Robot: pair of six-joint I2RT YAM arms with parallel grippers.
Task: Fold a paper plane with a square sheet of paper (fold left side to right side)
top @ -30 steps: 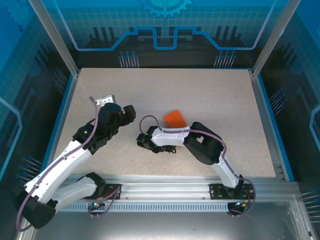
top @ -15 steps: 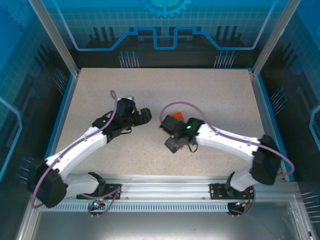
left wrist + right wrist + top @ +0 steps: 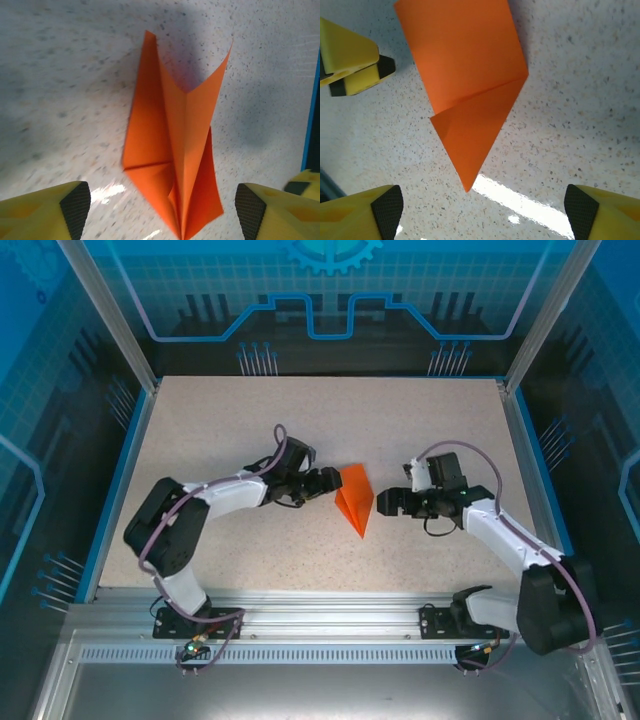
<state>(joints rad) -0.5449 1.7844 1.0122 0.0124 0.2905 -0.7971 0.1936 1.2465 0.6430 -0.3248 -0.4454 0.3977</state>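
Observation:
The square sheet of paper (image 3: 354,496) is bright orange and folded into a narrow pointed dart with a centre crease. It lies flat on the speckled table (image 3: 430,420), point toward the near edge. My left gripper (image 3: 328,481) sits just left of it, jaws wide. In the left wrist view the paper (image 3: 172,160) lies between the pads of my left gripper (image 3: 162,210), and neither pad touches it. My right gripper (image 3: 386,502) is just right of it. In the right wrist view the paper's point (image 3: 465,165) lies ahead of my open right gripper (image 3: 484,210).
A blue rim (image 3: 533,480) and metal frame posts border the table. A yellow finger of the left gripper (image 3: 350,60) appears beside the paper in the right wrist view. Bare tabletop surrounds the paper on the far side.
The left arm has swung inward, and the grippers now flank the paper. The right gripper has opened and drawn off to the paper's right, leaving the whole dart uncovered.

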